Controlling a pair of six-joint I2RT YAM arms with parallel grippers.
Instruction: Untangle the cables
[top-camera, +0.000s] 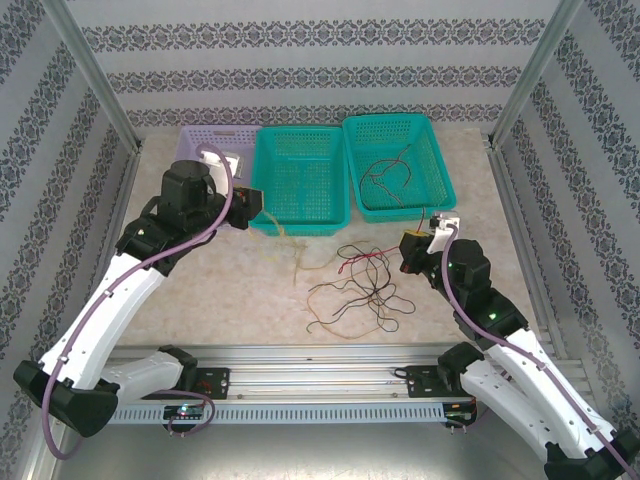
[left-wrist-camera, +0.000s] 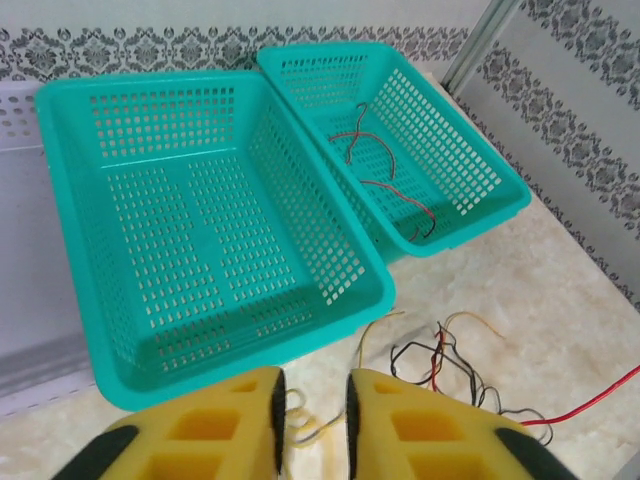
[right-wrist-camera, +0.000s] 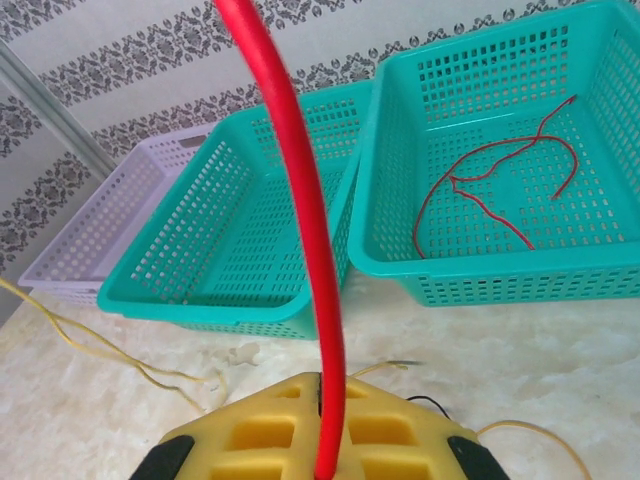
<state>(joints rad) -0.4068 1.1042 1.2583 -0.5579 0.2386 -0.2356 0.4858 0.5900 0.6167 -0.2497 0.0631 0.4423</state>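
Note:
A loose tangle of black, brown and olive cables lies on the table in front of the baskets. My right gripper is shut on a red cable that rises from the tangle past the wrist camera. My left gripper hovers at the front edge of the middle teal basket, jaws open. A pale yellow cable lies on the table under the gap. Thin red cables rest in the right teal basket.
A lilac basket stands at the back left, beside the middle teal basket. Patterned walls and metal posts close in both sides. A metal rail runs along the near edge.

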